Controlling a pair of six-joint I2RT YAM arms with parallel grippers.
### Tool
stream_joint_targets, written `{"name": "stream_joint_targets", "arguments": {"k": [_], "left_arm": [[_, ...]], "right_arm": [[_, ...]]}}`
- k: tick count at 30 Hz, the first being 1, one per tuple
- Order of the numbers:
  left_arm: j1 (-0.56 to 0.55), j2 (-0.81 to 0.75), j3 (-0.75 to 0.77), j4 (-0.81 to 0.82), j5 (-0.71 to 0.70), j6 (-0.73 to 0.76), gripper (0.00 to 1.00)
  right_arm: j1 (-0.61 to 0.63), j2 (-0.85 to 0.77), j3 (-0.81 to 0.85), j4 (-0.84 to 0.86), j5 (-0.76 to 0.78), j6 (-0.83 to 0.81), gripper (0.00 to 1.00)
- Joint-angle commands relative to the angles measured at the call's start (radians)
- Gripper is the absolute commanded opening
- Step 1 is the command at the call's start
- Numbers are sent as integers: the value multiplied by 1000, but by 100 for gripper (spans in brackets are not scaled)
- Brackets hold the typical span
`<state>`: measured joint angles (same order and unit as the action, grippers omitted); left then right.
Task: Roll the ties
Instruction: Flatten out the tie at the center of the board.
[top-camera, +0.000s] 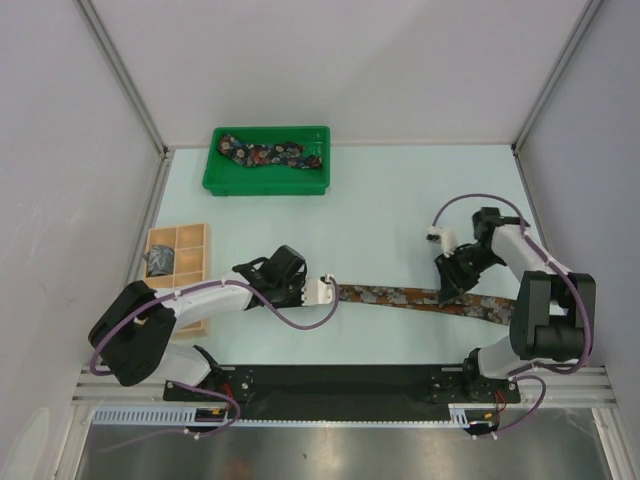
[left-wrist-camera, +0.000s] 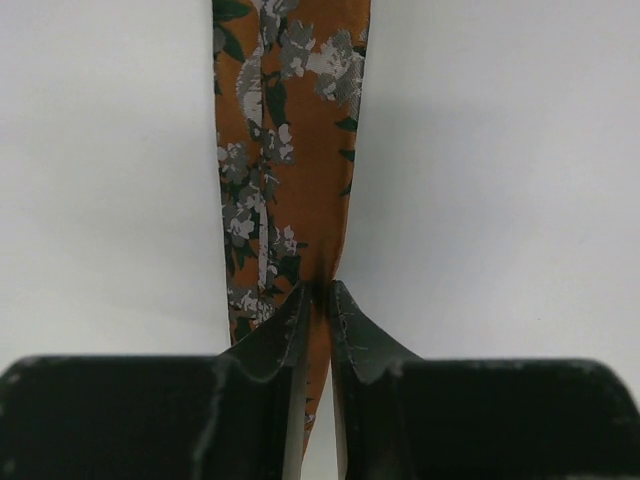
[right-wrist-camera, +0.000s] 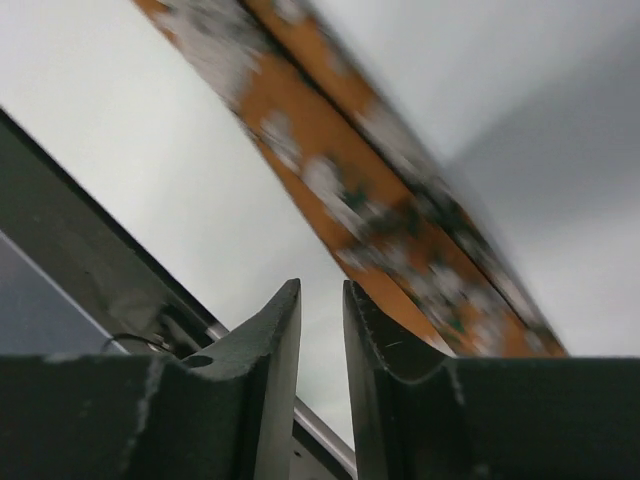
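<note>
left fingers (left-wrist-camera: 280, 345) sit closest to lens, clamped on the narrow end of the rust-brown tie (left-wrist-camera: 290, 150). fabric pinches into the slit and runs straight away from the jaws. top view: left gripper (top-camera: 325, 290) is at the tie's left end. long axis runs left-right, flat on the table (top-camera: 400, 200), drifting slightly toward the near edge at the right. right gripper (right-wrist-camera: 322, 290) jaws nearly together, nothing between them. tie passes diagonally just beyond and right of its tips, not in the gap. judgement: roll starts at the left end, left arm already has it.
</note>
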<state>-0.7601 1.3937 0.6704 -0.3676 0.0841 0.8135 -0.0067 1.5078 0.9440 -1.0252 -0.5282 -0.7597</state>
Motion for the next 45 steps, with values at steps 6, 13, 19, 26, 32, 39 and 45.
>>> {"name": "stream_joint_targets", "arguments": {"k": [6,13,19,26,32,39,45], "left_arm": [[-4,-2,55,32,-4,-19,23],[-4,8,75,18,6,-7,42],[-2,-16,81,-7,11,-8,47],[5,-114,80,-74,54,-66,50],[5,-176,87,-126,85,-119,55],[15,-237,95,-136,86,-206,68],[82,-289,77,-154,172,-315,99]], "right_arm": [[-407,5,91,-168,111,-285,37],[-415,38,84,-139,86,-251,41],[-384,55,4,-29,204,-222,41],[-493,78,61,16,272,-311,42],[-556,86,111,5,299,-378,50],[-533,86,-31,226,410,-382,63],[-498,54,-178,402,499,-411,36]]}}
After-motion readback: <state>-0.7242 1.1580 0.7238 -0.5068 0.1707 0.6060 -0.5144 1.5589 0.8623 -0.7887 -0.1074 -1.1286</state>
